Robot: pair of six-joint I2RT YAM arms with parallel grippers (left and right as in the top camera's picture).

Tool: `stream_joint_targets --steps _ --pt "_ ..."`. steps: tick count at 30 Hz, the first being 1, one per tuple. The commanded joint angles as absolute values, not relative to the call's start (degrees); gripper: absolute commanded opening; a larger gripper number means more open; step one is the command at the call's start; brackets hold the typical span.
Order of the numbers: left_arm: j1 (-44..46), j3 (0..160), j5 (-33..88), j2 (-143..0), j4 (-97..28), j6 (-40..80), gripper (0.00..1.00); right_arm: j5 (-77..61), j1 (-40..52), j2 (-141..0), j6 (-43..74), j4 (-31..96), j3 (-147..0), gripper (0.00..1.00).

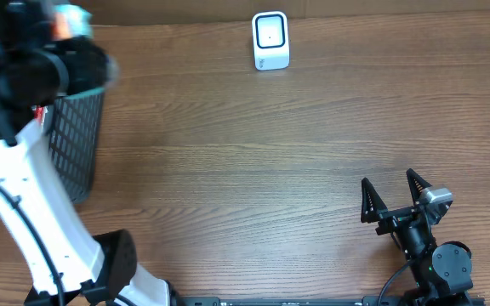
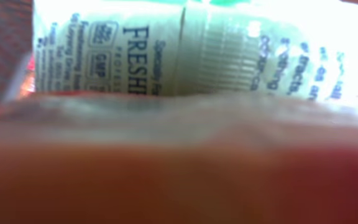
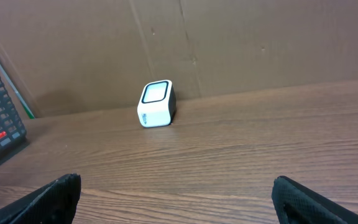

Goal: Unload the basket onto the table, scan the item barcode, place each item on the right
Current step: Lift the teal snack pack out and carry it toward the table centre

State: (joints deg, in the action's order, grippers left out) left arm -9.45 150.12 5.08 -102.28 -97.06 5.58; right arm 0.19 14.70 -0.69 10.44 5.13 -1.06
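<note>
Gripping the probably soft, light packet (image 2: 166, 56) mid-body is advised; left fingers (image 1: 75, 38): half closed, most likely on the packet; right fingers (image 1: 369, 202) spread wide, empty.

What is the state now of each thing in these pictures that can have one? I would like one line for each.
scanner: upright on the table, nothing held before it.
basket: upright at the table's left edge.
printed packet: close before the left wrist camera; most likely gripped.
left gripper: blurred, over the basket; half closed, most likely on the packet.
right gripper: open, empty, far from the scanner.
</note>
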Motion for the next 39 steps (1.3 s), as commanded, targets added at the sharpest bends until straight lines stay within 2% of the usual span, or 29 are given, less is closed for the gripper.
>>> stream_joint_targets --steps 1,10,18,23,34,39 --pt "-1.0 148.7 -1.2 -102.7 -96.7 10.3 0.43 -0.1 14.5 -0.3 10.0 4.8 -0.5 1.00" --pt "19.0 137.9 -7.7 -104.9 -92.6 22.6 0.45 -0.1 14.5 -0.3 10.0 4.8 -0.5 1.00" --pt "31.0 116.1 -7.9 -104.9 -76.2 33.7 0.43 -0.1 14.5 -0.3 10.0 4.8 -0.5 1.00" --pt "37.6 102.5 -8.0 -104.9 -62.8 36.2 0.42 -0.1 14.5 -0.3 10.0 4.8 -0.5 1.00" --pt "42.1 82.0 -7.9 -105.0 -42.7 42.2 0.38 -0.1 14.5 -0.3 10.0 4.8 -0.5 1.00" --pt "42.7 78.4 -7.7 -105.0 -38.5 42.2 0.38 -0.1 14.5 -0.3 10.0 4.8 -0.5 1.00"
